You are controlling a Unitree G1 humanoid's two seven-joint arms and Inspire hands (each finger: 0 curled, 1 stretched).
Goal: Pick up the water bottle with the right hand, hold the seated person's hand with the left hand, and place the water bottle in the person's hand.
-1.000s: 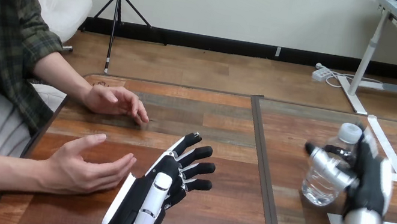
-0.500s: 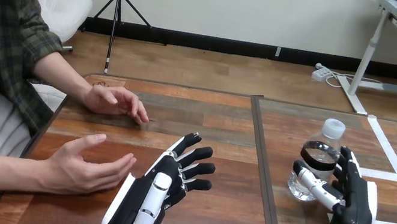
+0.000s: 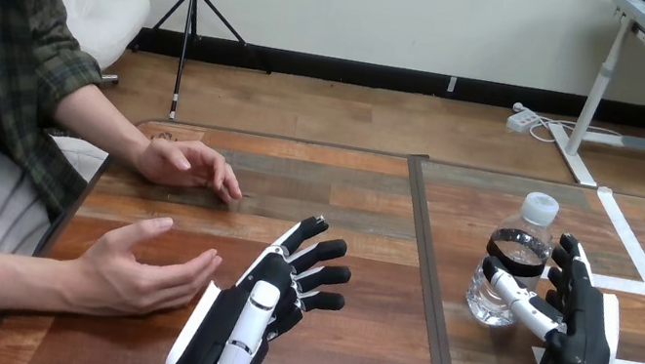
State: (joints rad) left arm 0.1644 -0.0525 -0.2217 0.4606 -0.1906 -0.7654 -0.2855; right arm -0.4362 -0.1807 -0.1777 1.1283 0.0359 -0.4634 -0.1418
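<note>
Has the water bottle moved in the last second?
Yes. The bottle shifted left, toward the table's dark seam, and stayed upright.

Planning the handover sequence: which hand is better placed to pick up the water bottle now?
Right. The right hand stands beside the upright water bottle, its thumb across the lower part. The left hand lies open by the person's nearer hand, away from the bottle.

No readable text here, dark band (image 3: pixel 519 247) round the water bottle (image 3: pixel 529 226) too small to make out any lettering
</note>
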